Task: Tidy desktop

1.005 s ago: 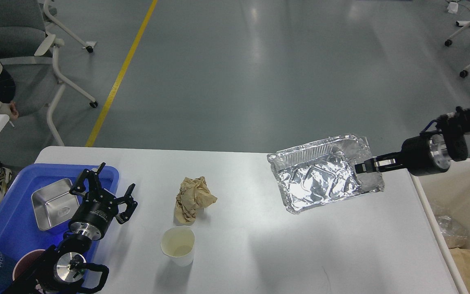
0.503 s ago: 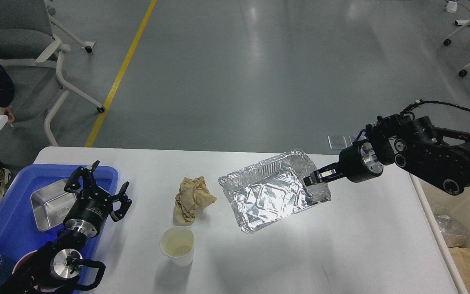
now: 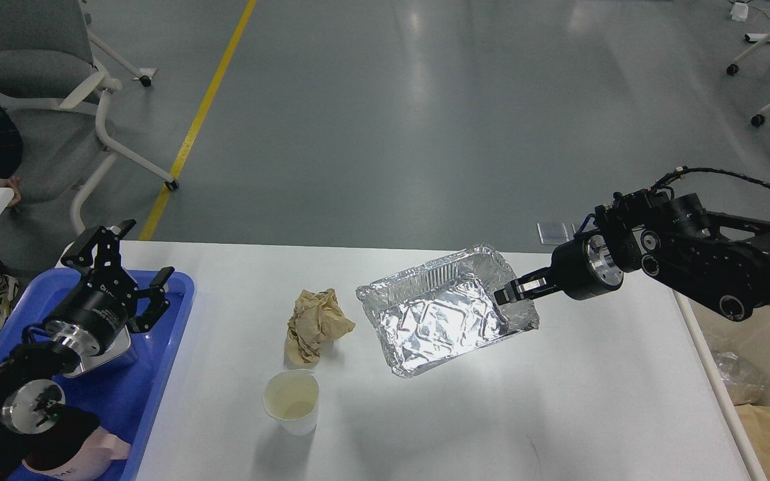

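Observation:
The white desktop (image 3: 559, 401) fills the lower view. A crumpled foil tray (image 3: 435, 321) is at its middle, tilted; I cannot tell whether it touches the top. My right gripper (image 3: 508, 294) is shut on the foil tray's right rim. A crumpled brown paper ball (image 3: 315, 324) lies left of the foil tray. A white paper cup (image 3: 291, 401) stands upright in front of the paper. My left gripper (image 3: 124, 267) is open and empty above the blue tray (image 3: 158, 374) at the left edge.
A steel container (image 3: 114, 354) sits in the blue tray, mostly hidden by my left arm, with a dark cup (image 3: 71, 447) at the tray's near end. A cream bin (image 3: 759, 374) holding rubbish stands off the right edge. An office chair (image 3: 57, 73) and a seated person are far left.
My right gripper carried the foil tray from the table's right edge to the middle. My left gripper rose, staying above the blue tray.

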You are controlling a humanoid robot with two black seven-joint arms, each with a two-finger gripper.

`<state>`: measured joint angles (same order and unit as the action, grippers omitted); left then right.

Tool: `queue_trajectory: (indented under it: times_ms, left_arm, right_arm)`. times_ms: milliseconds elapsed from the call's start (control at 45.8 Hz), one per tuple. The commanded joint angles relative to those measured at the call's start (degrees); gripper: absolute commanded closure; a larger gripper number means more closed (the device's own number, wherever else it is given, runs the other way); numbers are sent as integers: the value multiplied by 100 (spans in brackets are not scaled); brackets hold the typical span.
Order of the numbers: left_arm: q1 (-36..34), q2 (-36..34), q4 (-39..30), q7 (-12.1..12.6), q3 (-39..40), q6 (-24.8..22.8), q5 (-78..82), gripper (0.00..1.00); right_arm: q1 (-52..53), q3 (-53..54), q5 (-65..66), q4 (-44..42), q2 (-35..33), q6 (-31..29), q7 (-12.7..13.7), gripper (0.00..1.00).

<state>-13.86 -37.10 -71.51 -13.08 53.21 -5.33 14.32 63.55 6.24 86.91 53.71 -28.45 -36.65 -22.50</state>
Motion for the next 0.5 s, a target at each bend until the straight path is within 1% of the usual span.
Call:
queue_trajectory:
  times_ms: [0, 197, 371, 437, 481]
  left_arm:
    - [-213, -1157, -626, 16, -714, 225, 9, 4]
    - [-582, -2898, -1444, 7, -1936, 164, 211, 4]
    - [-618, -3707, -2209, 34, -2604, 146, 1107, 4]
    - [-618, -4023, -2438, 112, -2824, 155, 1309, 4]
    - [-618, -4164, -2465, 165, -2921, 164, 1389, 4]
  right_arm:
    - [0, 0, 1, -1, 15, 8, 0, 100]
    - [0, 0, 10, -19, 15, 17, -9, 100]
    - [-9, 0, 10, -71, 59, 96, 0, 100]
    - [-27, 0, 10, -71, 59, 131, 0, 100]
    - [-44, 0, 10, -71, 59, 140, 0, 100]
